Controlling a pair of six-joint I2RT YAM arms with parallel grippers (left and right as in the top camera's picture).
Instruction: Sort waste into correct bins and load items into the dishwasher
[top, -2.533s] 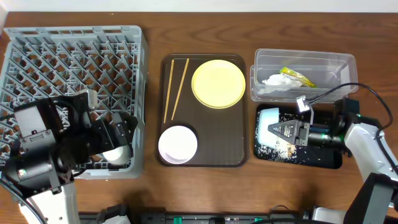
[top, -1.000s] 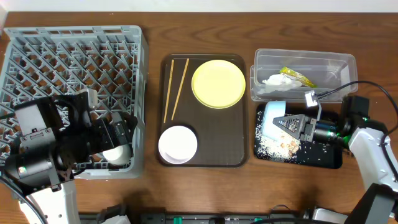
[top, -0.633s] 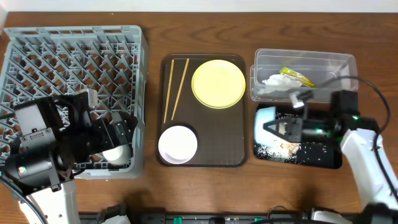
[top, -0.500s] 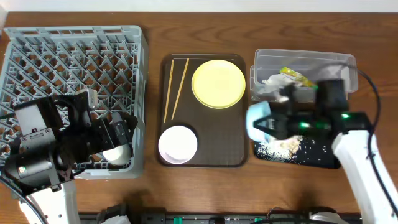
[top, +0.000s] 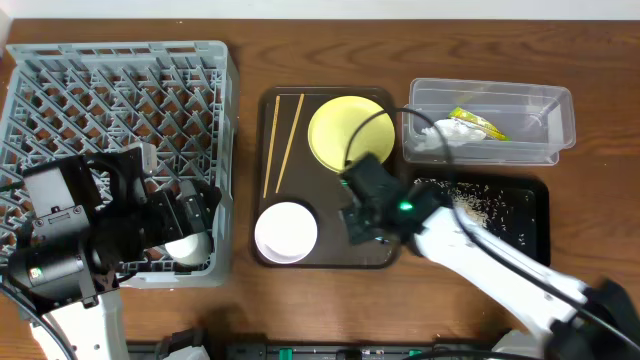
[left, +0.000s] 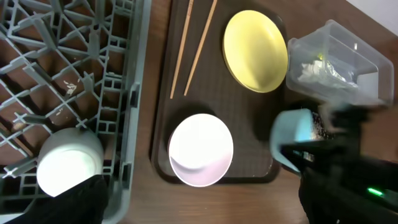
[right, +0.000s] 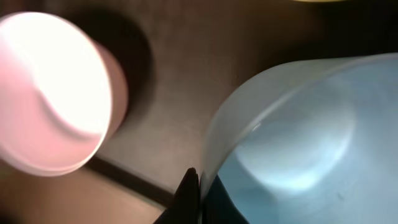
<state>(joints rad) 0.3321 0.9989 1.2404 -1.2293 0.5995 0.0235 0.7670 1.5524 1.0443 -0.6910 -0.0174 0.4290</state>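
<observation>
Carrying the pale blue bowl, clamped in the right tool, over the 4 o'clock corner of the serving tray.
Done with waste, apparently: snack wrapper and tissue in the clear tub, rice grains in the black tray. Loaded only the white cup, in the dish rack beside the left tool (cannot tell whether open). Left to load: white bowl, yellow plate, chopsticks.
</observation>
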